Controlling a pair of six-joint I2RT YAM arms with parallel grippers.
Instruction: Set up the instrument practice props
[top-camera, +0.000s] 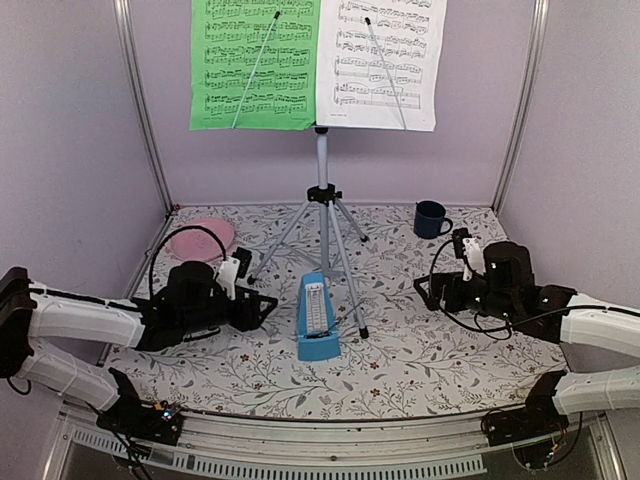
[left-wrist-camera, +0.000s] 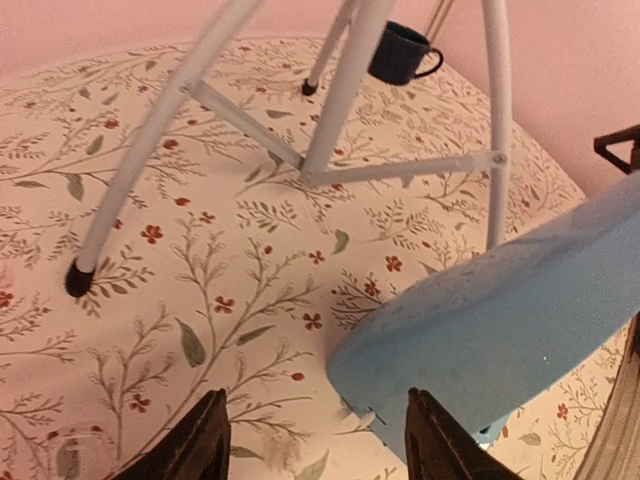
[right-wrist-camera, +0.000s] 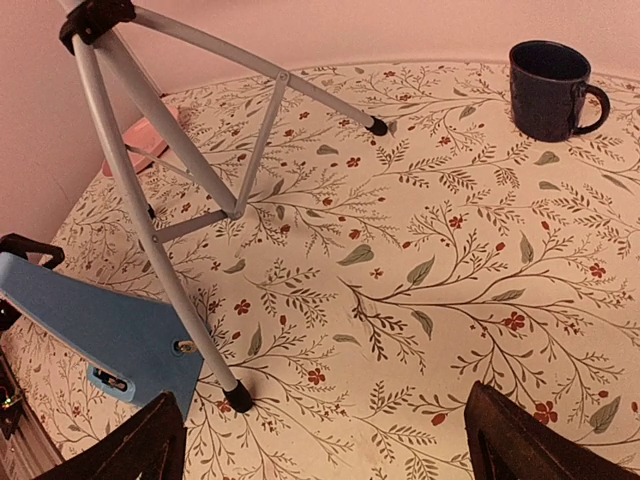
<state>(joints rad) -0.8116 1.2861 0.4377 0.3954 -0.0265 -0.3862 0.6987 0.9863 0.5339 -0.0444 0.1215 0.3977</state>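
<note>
The pale grey music stand on its silver tripod (top-camera: 322, 160) stood upright at the back centre of the floral-patterned tablecloth (top-camera: 420, 350). 2 pages sat side by side on it, the green sheet-music page (top-camera: 255, 65) on the left and the white sheet-music page (top-camera: 380, 65) on the right, each with a thin wire arm across it. The small light-blue pyramid metronome (top-camera: 318, 320) stood on the cloth just in front of the tripod, beside its front right leg. By this layout the set-up looked essentially complete; at most a small adjustment of the metronome seemed left.

The left gripper (top-camera: 265, 305) hovered just beside the metronome's left side, jaws spread with only cloth between them; in the left wrist view the blue body sat outside the right-hand finger, apart from it. The right gripper (right-wrist-camera: 325, 440) was well apart on the other side, jaws wide and holding nothing.

Further out, the dark blue ceramic mug (top-camera: 430, 218) and the round pink plate (top-camera: 205, 238) sat near the back corners.
</note>
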